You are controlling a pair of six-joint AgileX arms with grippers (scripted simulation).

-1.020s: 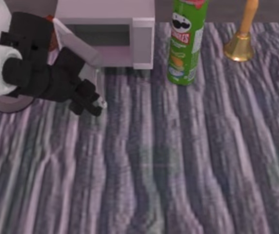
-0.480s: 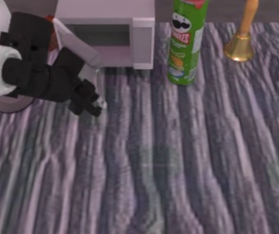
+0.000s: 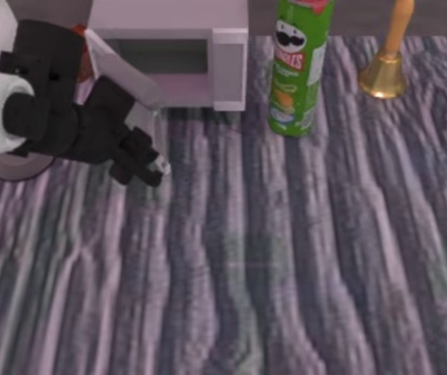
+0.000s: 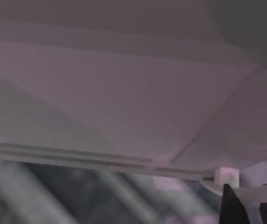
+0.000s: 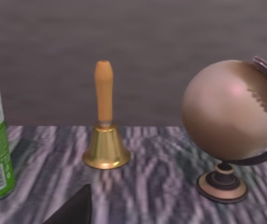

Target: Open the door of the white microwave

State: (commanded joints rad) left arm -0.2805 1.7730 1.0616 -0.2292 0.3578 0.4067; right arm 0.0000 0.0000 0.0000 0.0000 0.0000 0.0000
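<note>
Nothing much had moved since the earlier frames: the left gripper (image 3: 155, 164) stayed at the free edge of the door (image 3: 122, 74), which stood swung out toward 8 o'clock from the white microwave (image 3: 180, 47) at the table's (image 3: 302, 258) 11 o'clock. Whether its jaws were closed on the door edge, I could not tell. A green Pringles can (image 3: 298, 66) stood just at 3 o'clock of the microwave, a brass bell (image 3: 385, 66) beyond. Right gripper was out of sight.

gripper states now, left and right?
Left gripper: at the free edge of the swung-out door; open or shut cannot be told.
Right gripper: not in the top view; its state cannot be told.
</note>
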